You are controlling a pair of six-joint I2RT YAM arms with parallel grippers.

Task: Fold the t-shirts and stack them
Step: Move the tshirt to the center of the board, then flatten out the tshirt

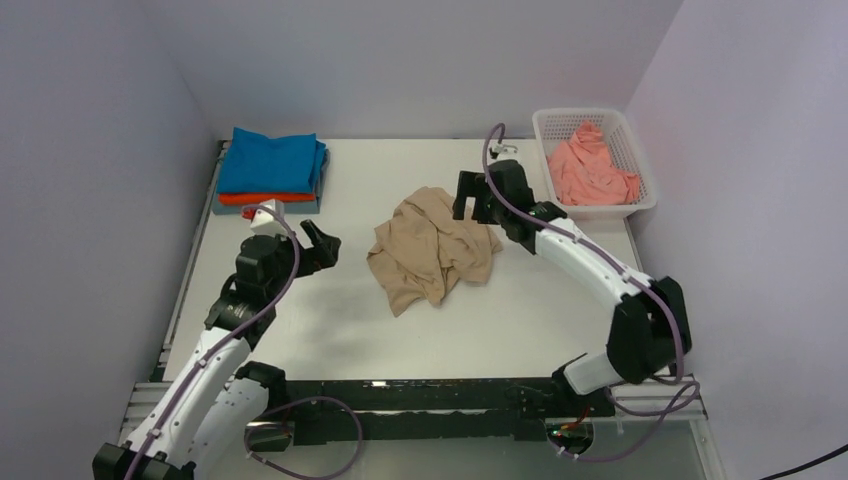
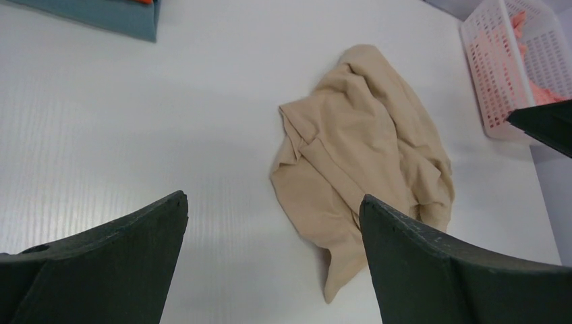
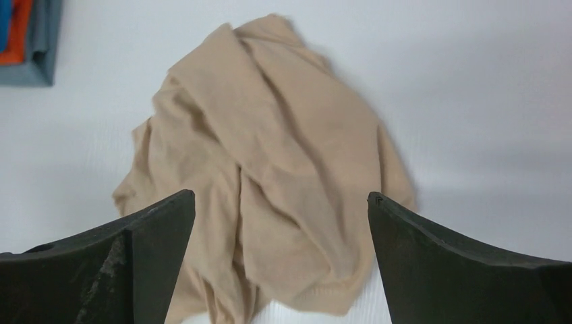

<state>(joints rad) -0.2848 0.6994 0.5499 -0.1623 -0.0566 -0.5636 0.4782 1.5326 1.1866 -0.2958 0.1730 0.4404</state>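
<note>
Step in hand: spreading the tan shirt (image 1: 435, 248), which lies crumpled at mid-surface (image 1: 330, 330), not yet flattened.

The folded stack (image 1: 270, 160) sits at the far left, blue on top. The pink shirt (image 1: 590, 170) waits in the basket (image 1: 640, 205) at the far right.

Left hand (image 1: 318, 245): fingers wide apart, holding nothing, well left of the shirt. Right hand (image 1: 470, 195): fingers wide apart, holding nothing, above the shirt's far right part.

The heap's long axis runs far to near, its near end tapering toward the left. Collar and hem cannot be told apart.

Judgement: the next move calls for each hand to take an edge and draw the cloth flat.
</note>
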